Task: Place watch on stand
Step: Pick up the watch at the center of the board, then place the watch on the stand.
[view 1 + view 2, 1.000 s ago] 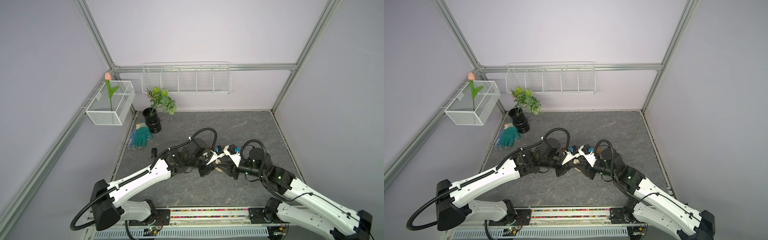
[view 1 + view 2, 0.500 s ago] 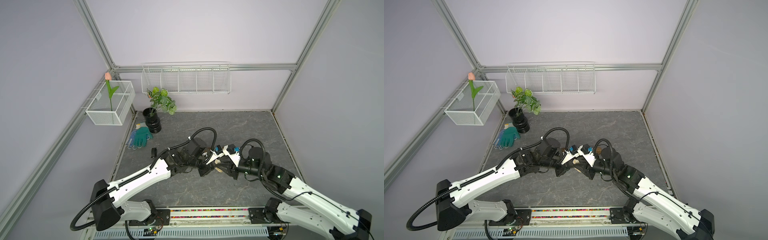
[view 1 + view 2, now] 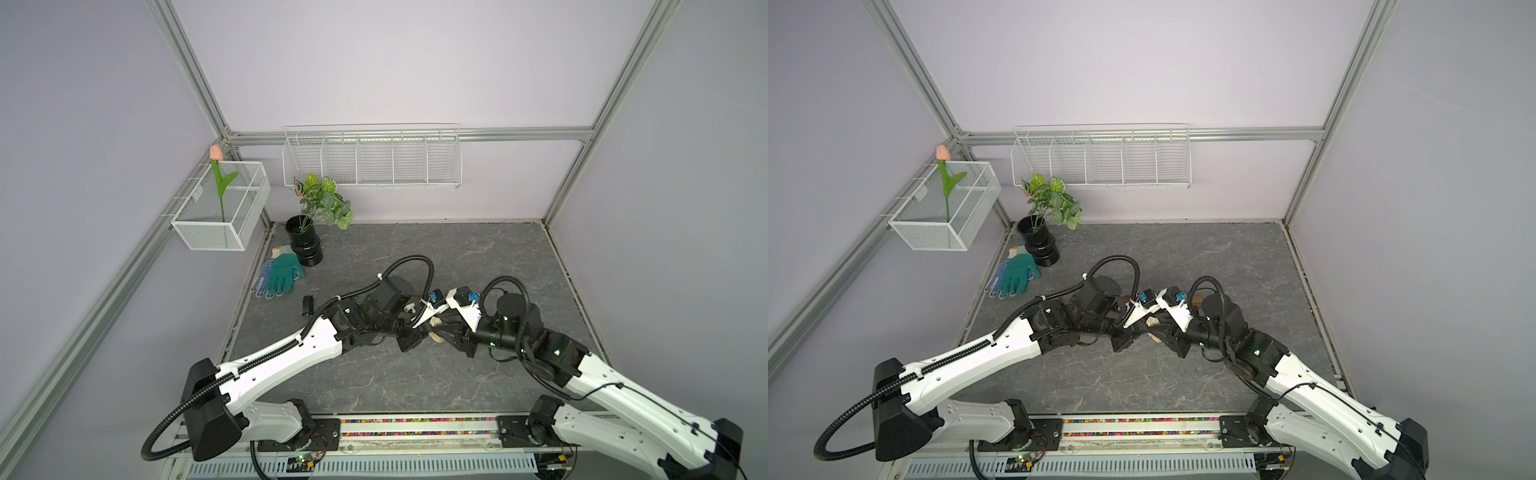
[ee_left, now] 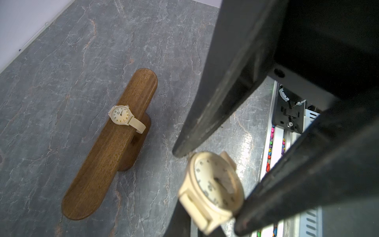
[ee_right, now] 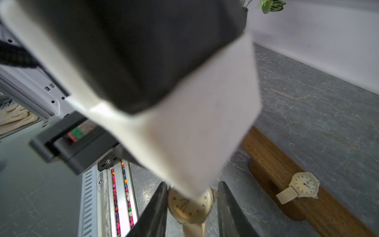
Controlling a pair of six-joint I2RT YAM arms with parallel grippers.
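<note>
**Operator:** Entry one: where is the watch?

**Observer:** Your cream watch [image 5: 190,207] is up off the grey table [image 3: 374,374], mid-table, where the two arms meet. It sits on the near side of the stand [image 4: 106,156] and does not touch it.

**Operator:** Grippers?

**Observer:** Right gripper [image 5: 192,184]: one finger stands on each side of the watch case, with the strap hanging below. As far as its wrist view shows, it is clamped on the case. Left gripper [image 4: 209,189]: the fingers stand somewhat apart with the same watch in the gap, and one tip is against the case edge. You cannot tell from these views whether it grips or only brackets the watch.

**Operator:** Stand?

**Observer:** It is a brown wooden bar on an oval foot, running left to right just beyond the grippers. In both top views the arms hide most of it. A second cream watch [image 4: 121,115] is strapped round the bar about over the foot, face up.

**Operator:** Rest of the table?

**Observer:** At the far left there is a black ribbed vase [image 3: 305,245] with a green plant. A pair of gloves [image 3: 280,276] lies just in front of it, one teal and one white with blue dots.
</note>
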